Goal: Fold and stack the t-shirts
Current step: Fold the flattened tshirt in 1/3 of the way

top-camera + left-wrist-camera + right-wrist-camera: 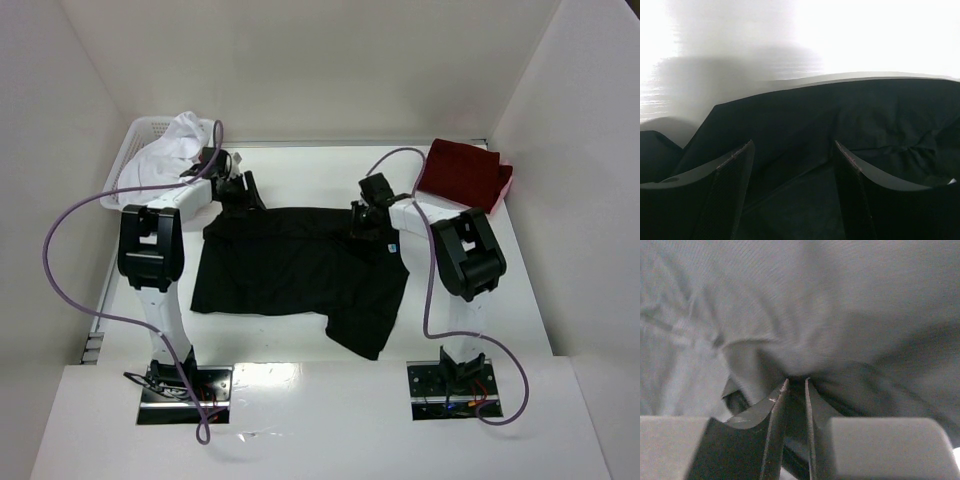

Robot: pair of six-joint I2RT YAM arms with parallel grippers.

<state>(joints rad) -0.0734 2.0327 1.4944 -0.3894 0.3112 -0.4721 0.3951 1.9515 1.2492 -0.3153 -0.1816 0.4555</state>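
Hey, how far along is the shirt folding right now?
Done: one dark red t-shirt lies folded in the far right corner. In hand: the black t-shirt is spread out, right fingers pinching its far edge, left fingers open over it. Left: fold and stack it, then the white t-shirt in the basket.

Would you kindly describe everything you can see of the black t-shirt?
The black t-shirt is soft, matte cloth lying mostly flat on the white table, one corner trailing toward the near edge. The right gripper pinches a wrinkled fold at its far edge; the left gripper hangs open over its far left corner.
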